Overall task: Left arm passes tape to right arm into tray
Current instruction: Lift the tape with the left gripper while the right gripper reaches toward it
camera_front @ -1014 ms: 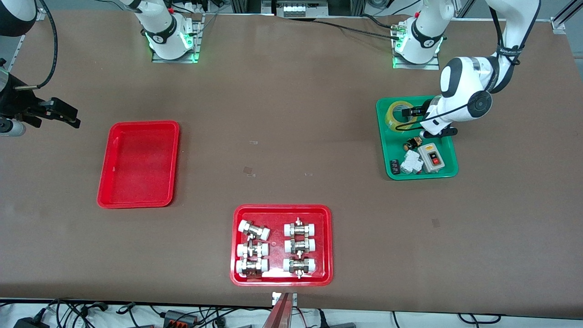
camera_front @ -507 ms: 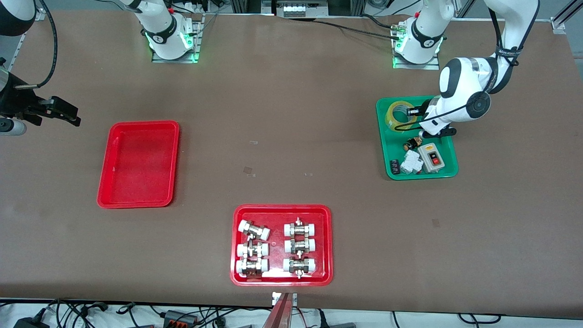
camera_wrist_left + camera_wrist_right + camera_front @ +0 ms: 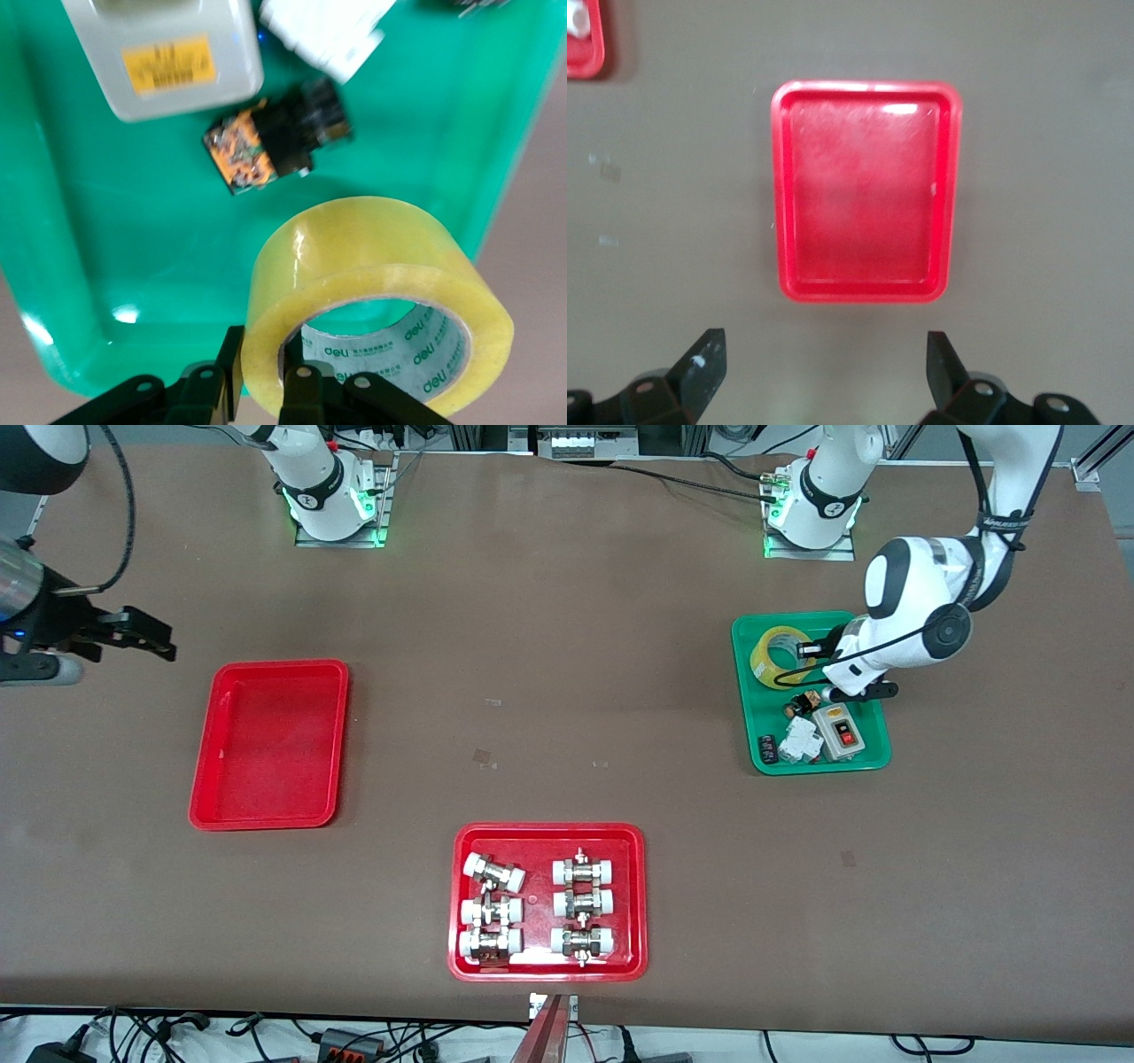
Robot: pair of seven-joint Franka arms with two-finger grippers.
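Note:
The tape (image 3: 776,657) is a yellowish clear roll, tilted up just above the green tray (image 3: 751,713). My left gripper (image 3: 806,650) is shut on the roll's wall, one finger inside the core and one outside. In the left wrist view the tape (image 3: 372,283) fills the space by the left gripper (image 3: 264,363), with the green tray (image 3: 133,239) under it. My right gripper (image 3: 149,636) is open and empty over bare table at the right arm's end, beside the plain red tray (image 3: 270,744). The right wrist view shows that tray (image 3: 868,204) past the right gripper (image 3: 824,359).
In the green tray lie a grey switch box (image 3: 842,732), a white breaker (image 3: 802,740) and a small dark part (image 3: 802,704). A red tray of white-capped metal fittings (image 3: 547,832) stands near the front camera's edge of the table.
The left gripper has raised and tilted the tape off the green tray's floor and shifted slightly toward its own end. The right gripper has moved a little toward the table's middle.

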